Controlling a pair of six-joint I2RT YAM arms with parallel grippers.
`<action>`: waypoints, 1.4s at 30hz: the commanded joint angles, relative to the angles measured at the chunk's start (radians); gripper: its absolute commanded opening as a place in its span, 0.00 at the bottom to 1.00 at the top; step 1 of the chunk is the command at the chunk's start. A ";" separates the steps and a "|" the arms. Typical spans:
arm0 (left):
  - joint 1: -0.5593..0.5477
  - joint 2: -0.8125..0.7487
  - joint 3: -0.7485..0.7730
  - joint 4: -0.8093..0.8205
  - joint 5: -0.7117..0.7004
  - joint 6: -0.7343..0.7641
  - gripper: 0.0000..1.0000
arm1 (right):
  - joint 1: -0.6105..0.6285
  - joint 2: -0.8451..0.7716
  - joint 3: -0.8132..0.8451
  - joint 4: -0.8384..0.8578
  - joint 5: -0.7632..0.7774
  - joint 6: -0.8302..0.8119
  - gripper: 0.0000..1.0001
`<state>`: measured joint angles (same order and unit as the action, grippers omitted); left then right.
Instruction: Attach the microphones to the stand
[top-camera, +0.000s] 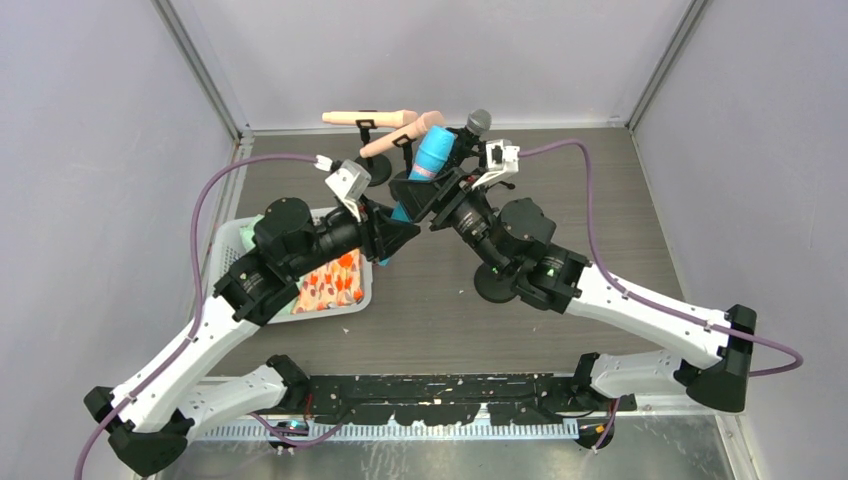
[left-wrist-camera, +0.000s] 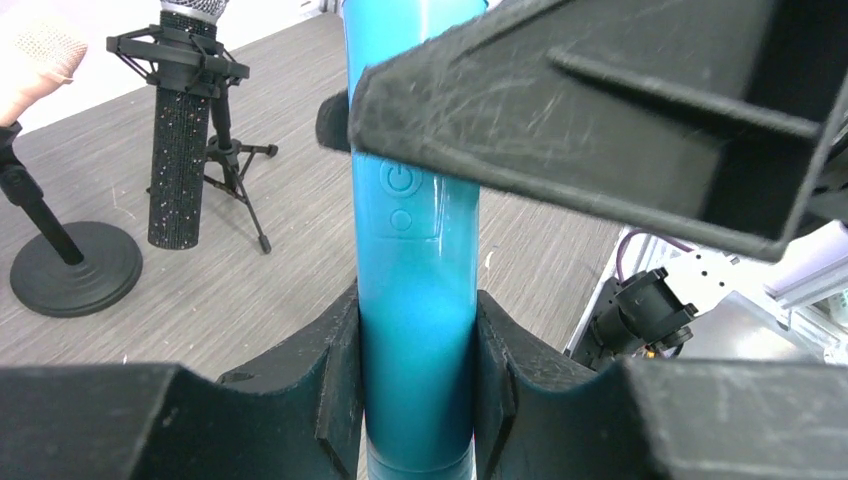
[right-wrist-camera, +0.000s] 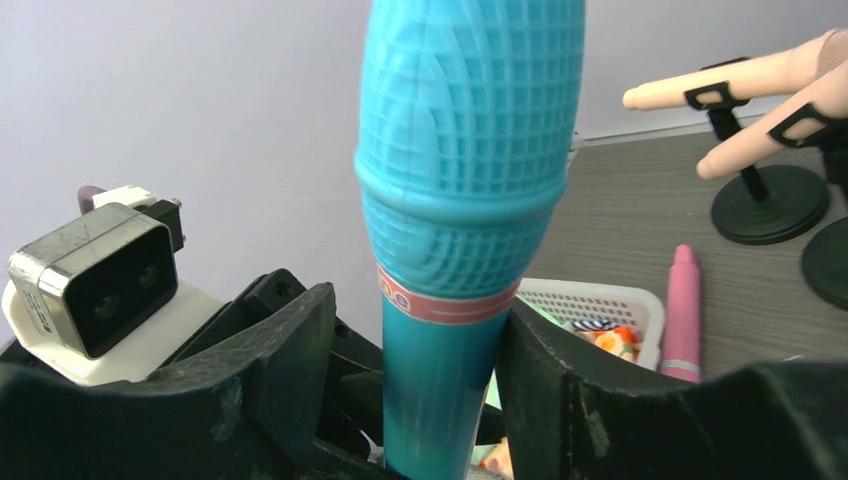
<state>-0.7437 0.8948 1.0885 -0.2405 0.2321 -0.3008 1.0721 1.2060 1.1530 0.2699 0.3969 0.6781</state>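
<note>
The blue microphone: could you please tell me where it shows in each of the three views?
Top external: blue microphone, upper centre, slanted.
Left wrist: blue microphone, centre, upright.
Right wrist: blue microphone, centre, head up.
Shared landmark: a peach microphone, seen in all three.

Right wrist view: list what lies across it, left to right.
Wrist camera → blue microphone → basket → pink stick → round stand base.
</note>
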 joint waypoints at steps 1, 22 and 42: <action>0.004 -0.001 -0.009 0.038 0.054 0.040 0.00 | -0.030 -0.056 0.103 -0.127 -0.010 -0.086 0.65; 0.005 0.021 -0.007 0.035 0.078 0.054 0.00 | -0.136 -0.039 0.139 -0.274 -0.247 -0.017 0.59; -0.003 0.132 -0.098 0.268 0.033 -0.122 1.00 | -0.179 -0.296 -0.100 -0.116 0.333 -0.405 0.00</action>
<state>-0.7433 0.9768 0.9981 -0.1162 0.2855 -0.3527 0.9062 0.9928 1.0485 0.1272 0.4969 0.4606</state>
